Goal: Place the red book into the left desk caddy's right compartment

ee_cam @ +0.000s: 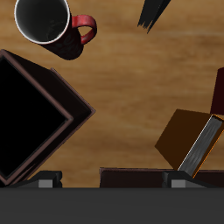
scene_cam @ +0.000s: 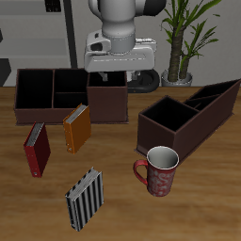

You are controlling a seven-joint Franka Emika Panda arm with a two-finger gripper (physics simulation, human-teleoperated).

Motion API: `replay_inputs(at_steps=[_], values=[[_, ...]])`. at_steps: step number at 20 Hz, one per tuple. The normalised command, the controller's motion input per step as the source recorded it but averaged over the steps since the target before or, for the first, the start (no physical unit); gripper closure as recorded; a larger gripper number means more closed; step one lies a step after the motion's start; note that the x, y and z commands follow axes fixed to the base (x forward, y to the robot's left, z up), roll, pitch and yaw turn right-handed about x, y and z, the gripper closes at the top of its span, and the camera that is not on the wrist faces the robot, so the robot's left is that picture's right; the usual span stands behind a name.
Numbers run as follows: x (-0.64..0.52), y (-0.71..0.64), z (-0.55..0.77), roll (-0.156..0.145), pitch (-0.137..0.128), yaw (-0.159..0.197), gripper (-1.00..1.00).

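The red book (scene_cam: 37,149) leans upright on the table near the front, beside the orange book; in the wrist view only a dark sliver of the red book (ee_cam: 219,90) shows at the frame edge. The left desk caddy (scene_cam: 218,105) is the maroon box at the back. Its right compartment (scene_cam: 170,117) is the tall bin under my gripper, seen in the wrist view only as a dark edge along the bottom. My gripper (scene_cam: 119,75) (ee_cam: 114,183) hangs open and empty at the back, above the left caddy's tall bin and far from the book.
An orange book (scene_cam: 77,129) (ee_cam: 179,133) stands next to the red one. A striped book (scene_cam: 85,198) (ee_cam: 156,10) stands near the front edge. A red mug (scene_cam: 160,169) (ee_cam: 45,21) sits before the long caddy. The left caddy (scene_cam: 54,89) with its tall bin (scene_cam: 106,102) is at the back.
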Motion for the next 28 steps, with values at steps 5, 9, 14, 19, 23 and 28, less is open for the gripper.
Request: replay_inputs(at_steps=[5,9,14,19,23,28], values=[[0.07,-0.03,0.01,0.055,0.005,0.033,-1.0],[0.1,-0.14,-0.01,0.041,0.015,0.001,-1.0],[0.09,-0.14,0.01,0.027,-0.019,0.043,-1.0],[0.13,-0.36,0.02,0.01,-0.002,0.022,-1.0],[0.11,-0.51,0.01,-0.008,-0.033,-0.03,-1.0],[0.09,-0.37,-0.04,0.029,-0.06,0.01,-1.0]])
